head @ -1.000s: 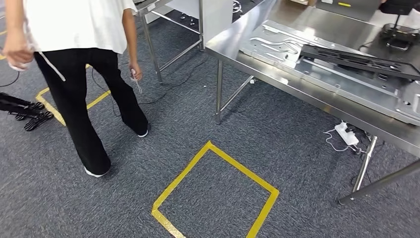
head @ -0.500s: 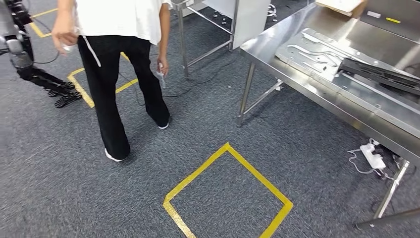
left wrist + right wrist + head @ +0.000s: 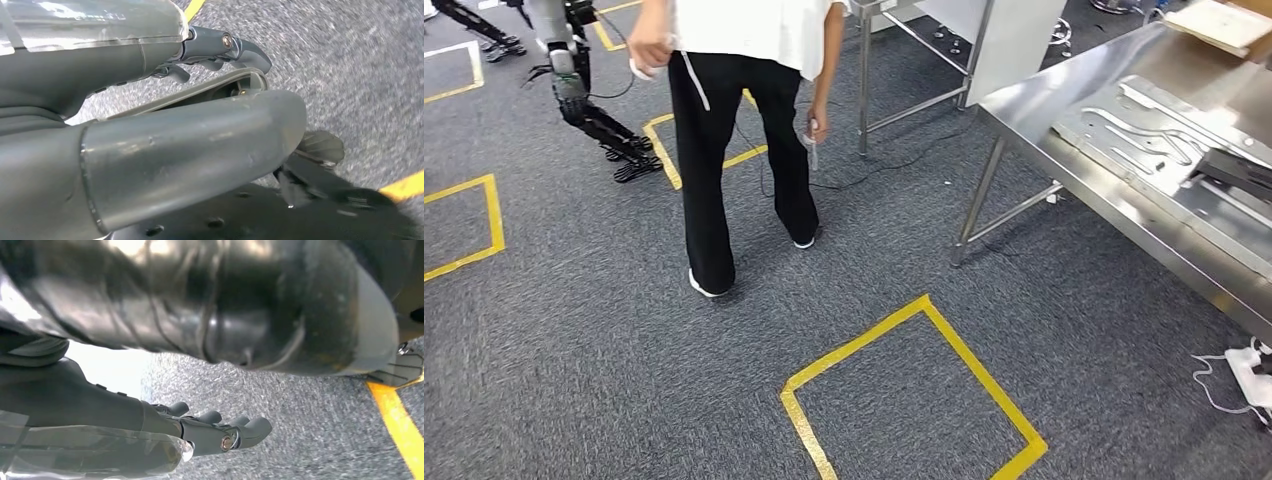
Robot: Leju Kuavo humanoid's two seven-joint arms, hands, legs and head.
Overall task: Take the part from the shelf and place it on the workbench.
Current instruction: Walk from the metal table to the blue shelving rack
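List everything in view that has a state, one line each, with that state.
left hand: hanging above the carpet, fingers apart, holding nothing
right hand: hanging above the carpet, fingers apart, holding nothing
person: standing on the carpet, back turned, a small white object in each hand
metal panel: lying flat on the steel workbench
power strip: lying on the floor, cable attached

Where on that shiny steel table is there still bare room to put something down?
The workbench looks bare along its near edge and at the corner nearest the person. Farther in it is crowded: a large metal panel with a black part on it, and a flat box at the far end.
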